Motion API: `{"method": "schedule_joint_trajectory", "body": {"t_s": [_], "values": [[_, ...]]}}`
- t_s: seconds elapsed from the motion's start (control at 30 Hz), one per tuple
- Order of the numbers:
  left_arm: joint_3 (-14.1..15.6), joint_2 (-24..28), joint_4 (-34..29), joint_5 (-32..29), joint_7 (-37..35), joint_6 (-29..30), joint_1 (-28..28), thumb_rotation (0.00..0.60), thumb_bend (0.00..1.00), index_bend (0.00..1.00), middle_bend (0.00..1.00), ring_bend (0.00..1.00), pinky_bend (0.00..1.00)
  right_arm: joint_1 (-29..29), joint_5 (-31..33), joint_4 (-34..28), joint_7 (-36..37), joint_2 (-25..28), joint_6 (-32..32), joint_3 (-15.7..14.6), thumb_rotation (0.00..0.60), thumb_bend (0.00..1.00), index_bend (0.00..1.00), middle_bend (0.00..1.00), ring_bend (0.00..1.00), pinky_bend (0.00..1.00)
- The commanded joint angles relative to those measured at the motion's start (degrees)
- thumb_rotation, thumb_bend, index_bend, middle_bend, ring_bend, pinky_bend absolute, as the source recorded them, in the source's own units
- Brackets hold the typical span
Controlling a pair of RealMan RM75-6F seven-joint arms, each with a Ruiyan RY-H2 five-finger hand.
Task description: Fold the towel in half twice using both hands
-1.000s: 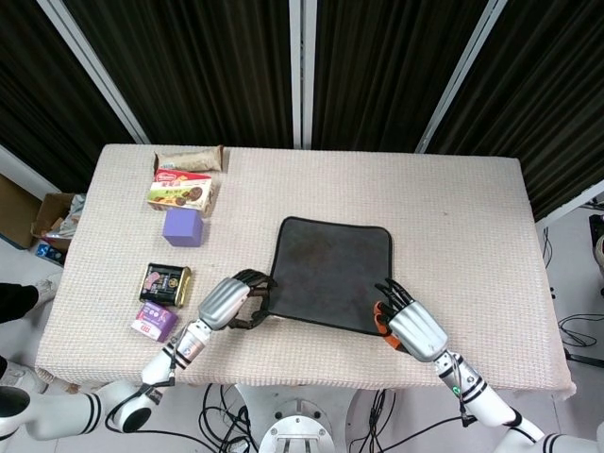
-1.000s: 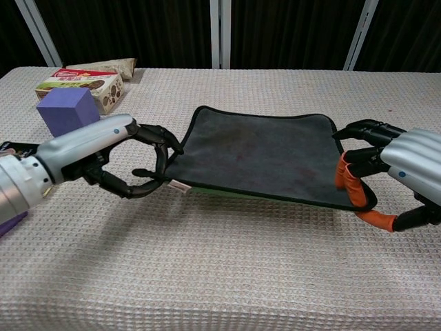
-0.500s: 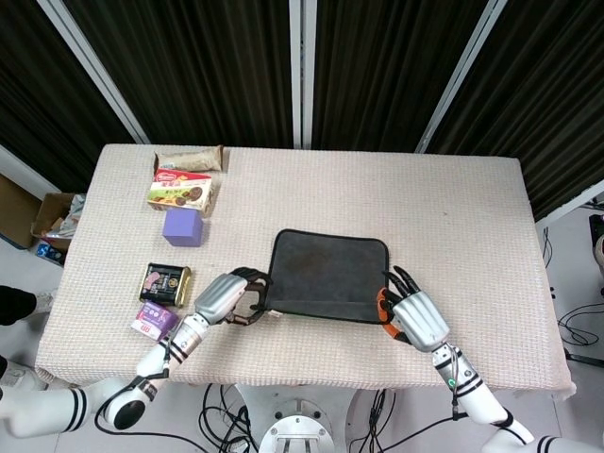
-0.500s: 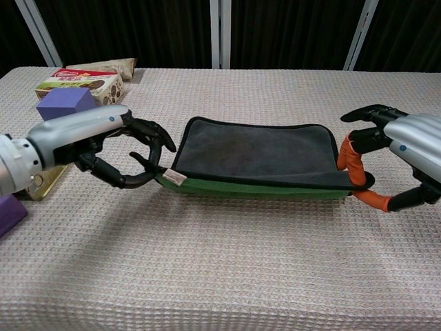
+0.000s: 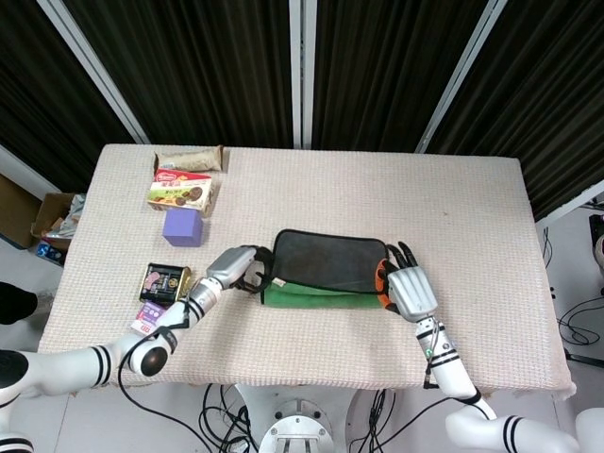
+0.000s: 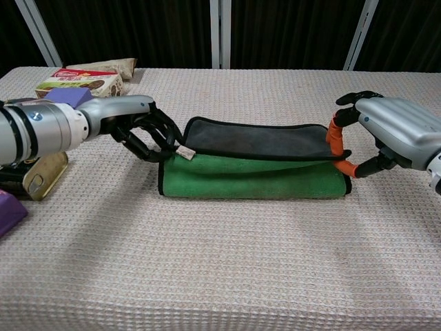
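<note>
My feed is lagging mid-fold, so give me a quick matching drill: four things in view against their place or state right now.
Things:
1. grey-and-green cloth towel
2. left hand
3. right hand
4. purple cube block

States:
A. pinches the towel's right corner, orange-tipped fingers around the edge
B. stands just in front of the biscuit boxes
C. partly folded, green underside lifted over grey
D. pinches the towel's left corner by the small white tag

Pairs: 1-C, 2-D, 3-A, 4-B
</note>
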Motion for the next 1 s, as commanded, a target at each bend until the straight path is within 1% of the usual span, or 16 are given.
{"method": "schedule_joint_trajectory", "body": {"t_s": [0.03, 0.23, 0.47, 0.63, 0.8, 0.9, 1.0], "values": [[-1.1, -1.1, 3.4, -3.1, 1.7, -2.6, -2.6, 0.6, 0.45, 0.68, 0.27, 0.2, 0.17, 0.7, 3.2, 1.0, -2.1, -2.4, -0.4, 2.7, 0.6, 0.43, 0.8, 0.37, 0.1, 0.03], [-2.1, -2.3, 7.4, -7.6, 3.1, -5.0, -5.2, 0.6, 0.45, 0.68, 0.27, 0.19, 0.17, 2.8, 6.4, 3.9, -3.3, -4.5, -2.0, 5.6, 0.6, 0.43, 0.8, 0.36, 0.09, 0.03], [-2.1, -3.9, 13.4, -12.7, 5.5, -8.4, -8.9, 0.6, 0.45, 0.68, 0.27, 0.19, 0.17, 6.2, 10.1, 8.4, -5.6, -7.2, -4.4, 8.7, 0.6, 0.43, 0.8, 0.36, 0.1, 0.03], [-2.2, -5.0, 17.1, -16.0, 6.9, -9.8, -11.2, 0.6, 0.46, 0.68, 0.27, 0.19, 0.17, 8.1, 12.6, 10.7, -6.4, -8.5, -5.8, 10.4, 0.6, 0.43, 0.8, 0.36, 0.09, 0.03], [-1.7, -6.3, 20.4, -18.4, 8.6, -11.0, -13.4, 0.6, 0.46, 0.68, 0.27, 0.19, 0.17, 9.6, 14.7, 12.8, -7.2, -9.5, -6.9, 11.5, 0.6, 0.43, 0.79, 0.36, 0.09, 0.03], [-1.4, -7.1, 21.7, -19.2, 9.3, -11.2, -14.2, 0.6, 0.45, 0.65, 0.26, 0.19, 0.17, 10.3, 15.7, 13.8, -7.4, -10.1, -7.4, 11.9, 0.6, 0.43, 0.79, 0.36, 0.09, 0.03], [-1.1, -7.7, 22.9, -19.7, 10.0, -11.2, -14.8, 0.6, 0.45, 0.59, 0.25, 0.19, 0.17, 11.0, 16.8, 14.9, -7.6, -10.6, -8.0, 12.2, 0.6, 0.43, 0.79, 0.36, 0.1, 0.03]]}}
